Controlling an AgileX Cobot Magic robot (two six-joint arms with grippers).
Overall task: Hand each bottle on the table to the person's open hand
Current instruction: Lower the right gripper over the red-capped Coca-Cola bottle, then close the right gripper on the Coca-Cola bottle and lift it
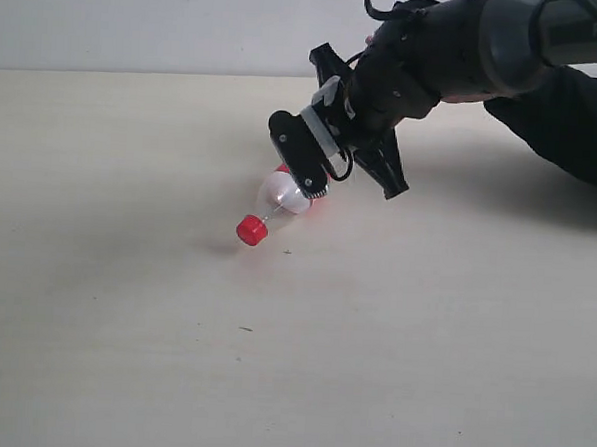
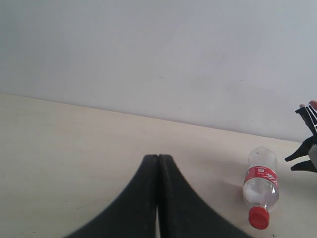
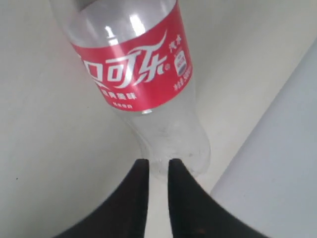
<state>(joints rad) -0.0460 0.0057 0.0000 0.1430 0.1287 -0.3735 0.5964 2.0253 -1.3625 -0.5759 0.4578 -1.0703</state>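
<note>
Right wrist view: the bottle (image 3: 143,94) loses its cap end past the frame edge, and its base sits so close to the right gripper (image 3: 154,163) that I cannot tell whether the fingertips touch it. The label's small print is unreadable. Exterior view: the gripper hides the label and base. The arm covers the person's hand (image 1: 473,96) except for a strip of skin, and the black sleeve (image 1: 574,128) runs off the frame. Left wrist view: the left gripper (image 2: 158,157) is cut off below.
</note>
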